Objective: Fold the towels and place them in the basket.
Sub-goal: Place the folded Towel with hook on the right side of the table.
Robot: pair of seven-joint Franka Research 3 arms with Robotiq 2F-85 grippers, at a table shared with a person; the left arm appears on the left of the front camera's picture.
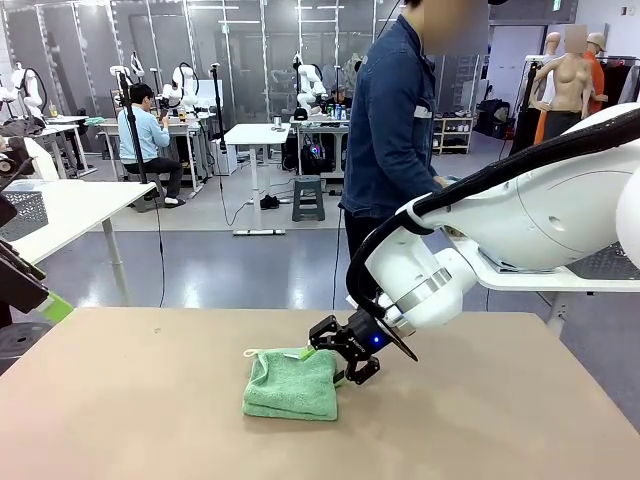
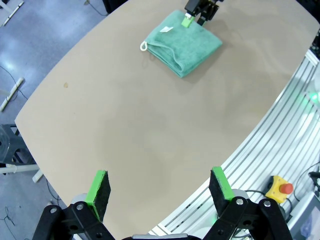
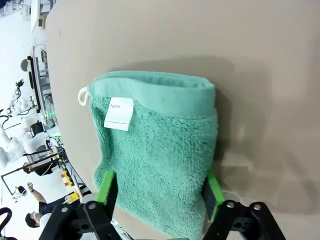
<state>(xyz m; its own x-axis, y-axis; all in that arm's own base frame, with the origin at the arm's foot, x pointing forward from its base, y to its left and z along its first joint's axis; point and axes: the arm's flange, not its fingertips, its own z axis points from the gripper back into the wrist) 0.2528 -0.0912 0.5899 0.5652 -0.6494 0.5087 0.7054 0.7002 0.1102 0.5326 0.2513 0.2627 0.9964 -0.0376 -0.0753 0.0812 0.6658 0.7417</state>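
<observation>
Grasp setup, folded green towel (image 1: 292, 385)
Jaws of right gripper (image 3: 159, 182) stand apart astride its far-right edge; close squarely through all layers. Meanwhile left gripper (image 2: 160, 184) hangs spread wide, well apart.

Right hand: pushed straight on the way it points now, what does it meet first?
The folded green towel. The right hand straddles its far-right edge, so it would probably press into the cloth, with the table right beneath. Remaining gap is unclear.
</observation>
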